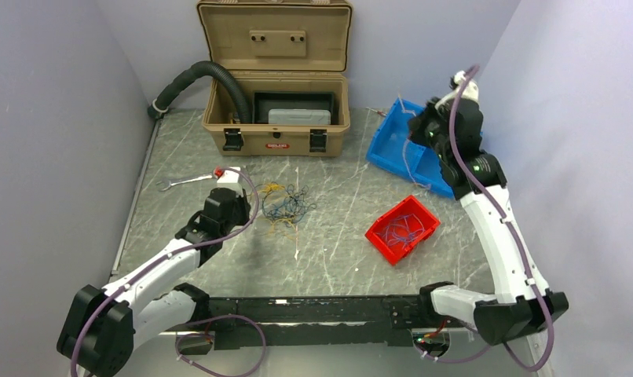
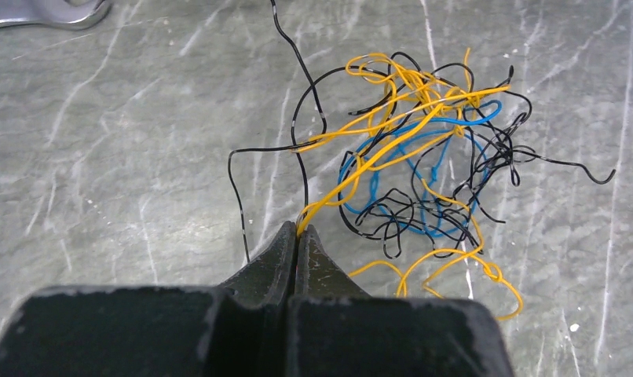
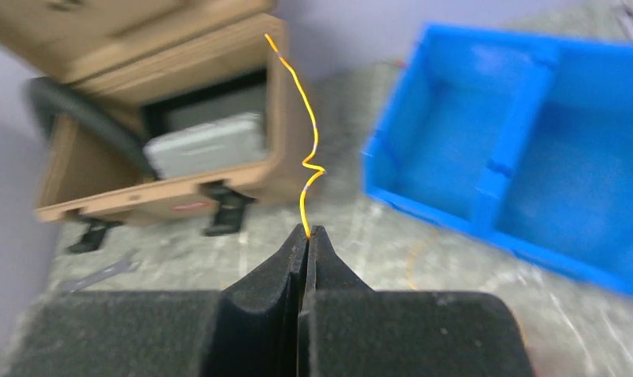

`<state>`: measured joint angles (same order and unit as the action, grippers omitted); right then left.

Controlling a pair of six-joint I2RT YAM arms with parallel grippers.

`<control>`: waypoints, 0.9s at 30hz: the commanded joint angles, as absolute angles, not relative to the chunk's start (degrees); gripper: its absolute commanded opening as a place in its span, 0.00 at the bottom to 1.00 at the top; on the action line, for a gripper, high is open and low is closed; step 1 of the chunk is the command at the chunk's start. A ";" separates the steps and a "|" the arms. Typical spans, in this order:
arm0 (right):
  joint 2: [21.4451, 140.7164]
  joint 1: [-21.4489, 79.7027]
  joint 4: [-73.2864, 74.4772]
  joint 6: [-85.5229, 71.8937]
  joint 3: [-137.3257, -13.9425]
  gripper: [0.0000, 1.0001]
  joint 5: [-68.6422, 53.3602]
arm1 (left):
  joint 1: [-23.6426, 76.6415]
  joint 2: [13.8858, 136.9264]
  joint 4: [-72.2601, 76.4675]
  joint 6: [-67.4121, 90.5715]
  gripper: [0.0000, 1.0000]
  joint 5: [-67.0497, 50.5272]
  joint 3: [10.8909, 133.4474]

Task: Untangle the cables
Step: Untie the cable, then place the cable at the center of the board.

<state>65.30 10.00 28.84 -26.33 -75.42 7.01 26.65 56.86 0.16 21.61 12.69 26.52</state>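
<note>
Cables [image 1: 286, 206]: a loose tangle of black, yellow and blue wire lying mid-table [image 1: 337, 259], in front of the tan case [image 1: 278, 143].

Left gripper [image 2: 298, 232]: we find it low over the table at the tangle's left edge. Its jaws are fully closed and pinch one yellow wire [image 2: 353, 177] right at the tips. That wire runs from the tips straight into the knot, where it crosses blue and black loops. In the wrist view the bulk of the tangle lies just beyond the tips and to their right. One black strand runs off the top of that view, and the wrench [image 2: 38, 12] sits at upper left, apart from the wires.

Right gripper [image 3: 307, 232]: its jaws are likewise closed, gripping a separate yellow strand [image 3: 309, 149]. The strand is kinked, with its free end standing up from the tips. From above we see this gripper raised over the blue bin [image 1: 388, 149], well apart from the tangle. Its wrist view is blurred.

Red bin [image 1: 382, 245]: it sits between the tangle and the right arm and holds blue wires [image 1: 404, 228].
</note>
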 commanded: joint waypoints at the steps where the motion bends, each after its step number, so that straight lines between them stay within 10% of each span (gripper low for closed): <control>1: 70.95 19.01 30.72 -21.69 -90.78 0.00 7.52 | 26.53 55.67 5.01 19.61 0.00 7.90 25.77; 13: 86.26 28.83 29.90 -20.80 -117.18 0.00 5.80 | 26.59 55.10 5.33 19.14 0.00 7.54 25.47; 27: 78.41 27.45 19.53 -26.98 -84.34 0.00 18.04 | 26.59 55.05 4.61 19.34 0.00 8.39 25.76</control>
